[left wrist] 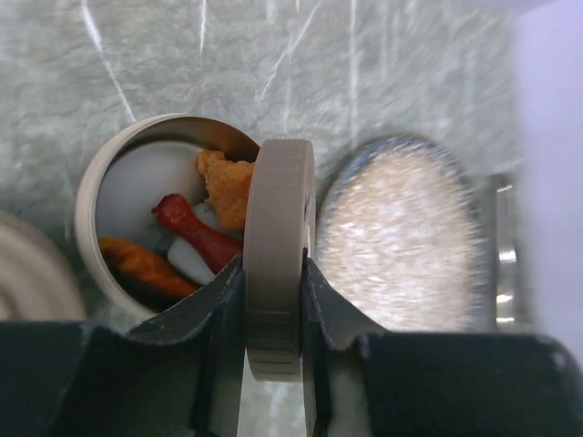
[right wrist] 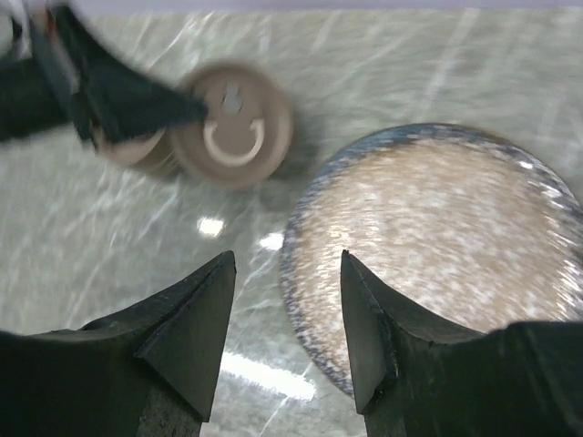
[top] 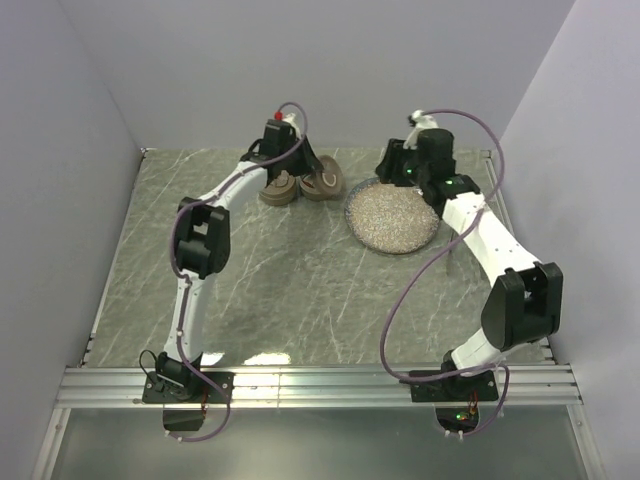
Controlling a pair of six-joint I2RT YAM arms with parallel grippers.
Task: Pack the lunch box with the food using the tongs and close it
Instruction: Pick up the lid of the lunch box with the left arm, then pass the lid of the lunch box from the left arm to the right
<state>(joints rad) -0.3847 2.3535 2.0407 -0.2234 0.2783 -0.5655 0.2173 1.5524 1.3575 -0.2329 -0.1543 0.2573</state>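
Below, the grey marbled table [top: 300, 290] carries everything. The speckled plate [top: 393, 217] lies toward its far right. My right tool [right wrist: 287, 259] hangs over the plate's left rim, its jaws partly spread with nothing between them.

Left of the plate sits the round beige lunch box bowl [left wrist: 137, 177], open at the top. Beside it a second, closed beige container sits on the table.

My left tool [left wrist: 273, 273] is clamped on a thick beige lid [left wrist: 278, 200], one finger on each face. The lid is held tilted in the air over the bowl's right side, hiding the bowl's right rim from my wrist camera.

The food [left wrist: 228, 187] is inside the bowl, just left of the lid and beyond my left finger: an orange chunk, a red piece, an orange-brown strip, some white bits.
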